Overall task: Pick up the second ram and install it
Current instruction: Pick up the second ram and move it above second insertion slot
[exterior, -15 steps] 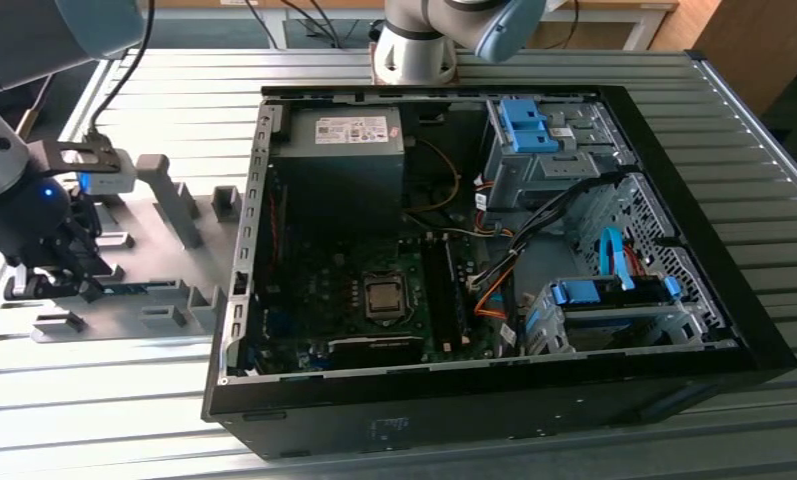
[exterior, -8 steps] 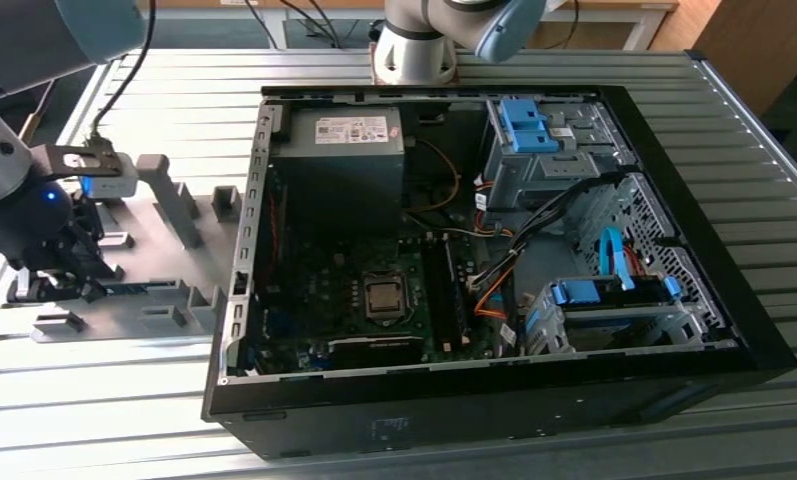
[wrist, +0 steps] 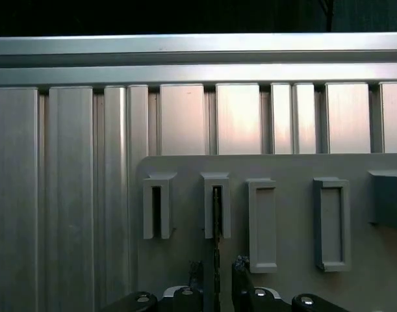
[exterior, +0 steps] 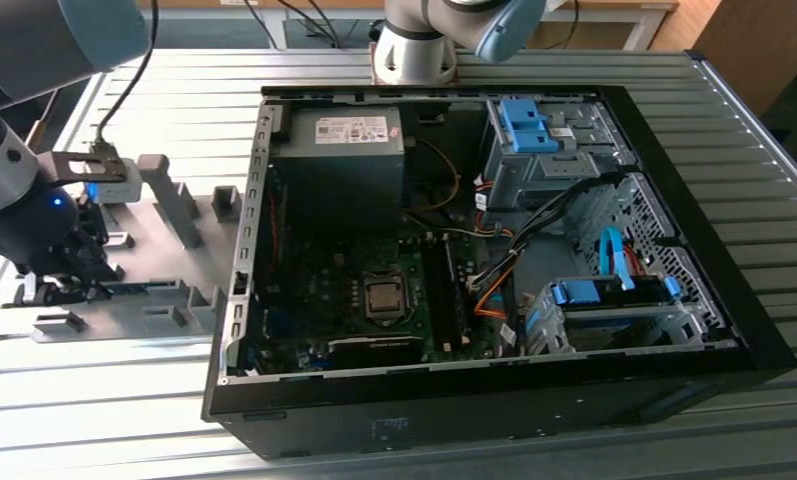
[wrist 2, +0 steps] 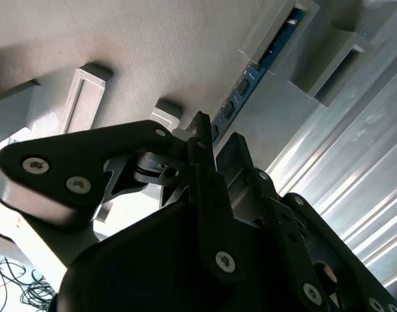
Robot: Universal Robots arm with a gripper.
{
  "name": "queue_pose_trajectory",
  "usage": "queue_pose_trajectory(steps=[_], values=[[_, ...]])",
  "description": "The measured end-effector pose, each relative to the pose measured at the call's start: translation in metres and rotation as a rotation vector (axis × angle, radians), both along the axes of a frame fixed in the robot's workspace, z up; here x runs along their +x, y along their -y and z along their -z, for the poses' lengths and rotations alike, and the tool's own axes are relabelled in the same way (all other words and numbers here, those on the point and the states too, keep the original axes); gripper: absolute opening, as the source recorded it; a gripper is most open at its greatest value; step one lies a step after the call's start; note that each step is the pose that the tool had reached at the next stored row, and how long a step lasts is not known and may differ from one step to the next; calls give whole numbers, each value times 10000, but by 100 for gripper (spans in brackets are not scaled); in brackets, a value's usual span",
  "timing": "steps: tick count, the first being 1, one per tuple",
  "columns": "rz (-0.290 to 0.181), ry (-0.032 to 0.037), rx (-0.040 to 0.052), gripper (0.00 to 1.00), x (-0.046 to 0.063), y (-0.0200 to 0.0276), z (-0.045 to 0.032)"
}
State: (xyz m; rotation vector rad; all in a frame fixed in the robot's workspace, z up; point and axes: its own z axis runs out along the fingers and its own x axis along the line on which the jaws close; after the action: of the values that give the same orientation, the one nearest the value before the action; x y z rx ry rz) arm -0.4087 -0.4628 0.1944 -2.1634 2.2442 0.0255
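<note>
At the exterior view's left, my robot arm (exterior: 18, 170) hangs low over the grey plastic fixture plate (exterior: 138, 262), well apart from the open black computer case (exterior: 505, 410). In the second wrist view the second ram, a long thin blue circuit-board stick with dark chips (wrist 2: 249, 84), stands on edge among the grey slotted fixture blocks (wrist 2: 88, 91). In the first wrist view I see it edge-on between the fingertips (wrist: 195, 270), with a gap on each side. So the jaws are parted narrowly around it, not gripping.

I judge the pick barely begun: nothing is lifted, and the carry and the seating on the green motherboard (exterior: 331, 290) are both left to do. Everything sits on a ribbed aluminium tabletop (exterior: 105, 400). Brown wooden furniture (exterior: 738, 40) stands at the exterior view's upper right.
</note>
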Motion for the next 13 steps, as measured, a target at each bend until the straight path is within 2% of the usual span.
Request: queue_pose_trajectory(steps=[4,5,13], values=[[2,0,0,30,12,-1,6],[2,-1,0,23,12,-1,7],[1,-1,-1,23,16,0,39]])
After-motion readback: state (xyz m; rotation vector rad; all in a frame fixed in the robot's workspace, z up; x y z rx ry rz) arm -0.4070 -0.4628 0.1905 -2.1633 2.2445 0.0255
